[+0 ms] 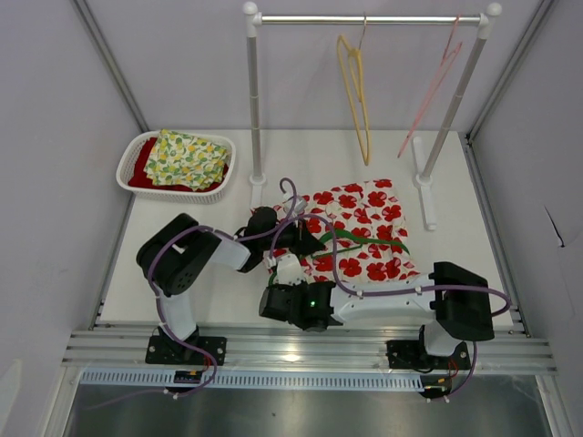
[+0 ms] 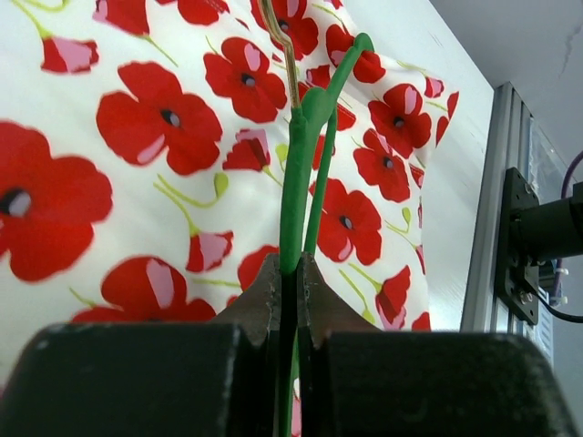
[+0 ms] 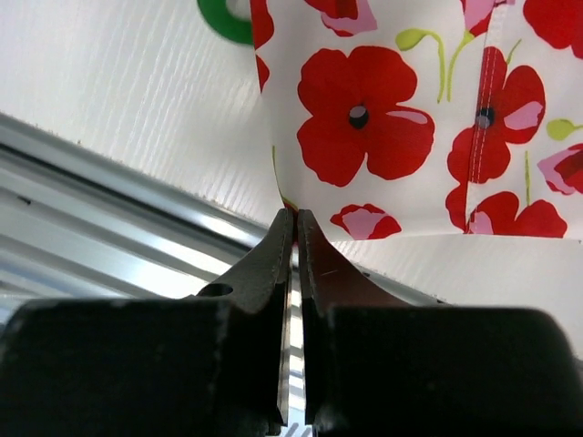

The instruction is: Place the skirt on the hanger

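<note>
The skirt [image 1: 364, 228] lies flat mid-tabletop [image 1: 219, 282], hem near the front edge, open board to its left. Across it lies the green hanger [image 2: 293, 173], pinched by the left gripper [image 2: 290, 273]; the right gripper [image 3: 295, 223] nips the hem (only its wrist view shows this). Basket [image 1: 127, 173] at the back-left corner, rack [image 1: 364, 18] along the back edge

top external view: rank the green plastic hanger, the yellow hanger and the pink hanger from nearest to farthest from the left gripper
1. green plastic hanger: lying on the poppy-print skirt, clamped in the left gripper.
2. yellow hanger: hanging mid-way along the metal rail, behind.
3. pink hanger: hanging near the rail's right end.
</note>
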`<act>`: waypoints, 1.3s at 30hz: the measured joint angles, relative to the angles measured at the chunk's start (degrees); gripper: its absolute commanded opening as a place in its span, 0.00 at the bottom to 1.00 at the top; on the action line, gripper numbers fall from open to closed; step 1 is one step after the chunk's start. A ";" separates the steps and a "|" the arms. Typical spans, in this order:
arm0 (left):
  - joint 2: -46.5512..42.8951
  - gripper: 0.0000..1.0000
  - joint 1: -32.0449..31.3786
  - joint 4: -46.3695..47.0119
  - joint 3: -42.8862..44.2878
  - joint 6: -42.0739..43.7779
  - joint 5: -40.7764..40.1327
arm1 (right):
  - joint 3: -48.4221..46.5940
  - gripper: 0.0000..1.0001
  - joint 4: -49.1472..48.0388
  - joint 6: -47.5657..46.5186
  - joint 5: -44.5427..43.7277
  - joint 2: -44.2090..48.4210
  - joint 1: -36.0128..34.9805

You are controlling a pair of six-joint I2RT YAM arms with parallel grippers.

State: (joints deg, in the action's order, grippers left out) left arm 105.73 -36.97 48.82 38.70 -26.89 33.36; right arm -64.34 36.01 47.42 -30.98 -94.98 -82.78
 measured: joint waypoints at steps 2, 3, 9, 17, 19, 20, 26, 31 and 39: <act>0.00 0.00 0.31 -0.26 0.44 0.02 -0.17 | 0.00 0.00 0.72 0.44 0.02 0.87 -0.66; 0.00 0.00 0.48 -0.33 0.57 0.04 -0.17 | 0.00 0.00 0.98 0.59 0.02 1.31 -0.79; 0.00 0.00 1.97 -1.33 1.70 0.13 -0.22 | 0.15 0.00 1.92 1.46 0.35 4.52 -1.62; 0.00 0.00 3.02 -1.62 1.79 0.44 -0.72 | 2.05 0.00 2.45 3.26 1.09 4.68 -3.02; 0.00 0.00 3.04 -1.64 1.79 0.44 -1.07 | 3.08 0.00 2.69 4.13 1.14 4.79 -3.41; 0.00 0.00 3.04 -1.64 1.79 0.44 -1.27 | 4.09 0.00 2.64 4.72 1.36 5.11 -3.58; -0.02 0.00 3.19 -1.51 1.75 0.44 -2.21 | 10.14 0.04 2.91 6.80 3.19 8.90 -4.22; -0.31 0.00 3.21 -1.42 1.38 0.44 -2.93 | 10.45 0.53 1.44 6.84 4.13 9.62 -4.37; -1.36 0.00 3.30 -0.52 -0.09 0.44 -4.37 | 12.63 0.72 2.86 7.48 3.78 19.63 5.05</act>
State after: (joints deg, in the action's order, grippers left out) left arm 104.38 -33.67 48.29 38.61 -26.46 28.99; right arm -51.70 38.87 54.89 -27.20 -75.35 -77.73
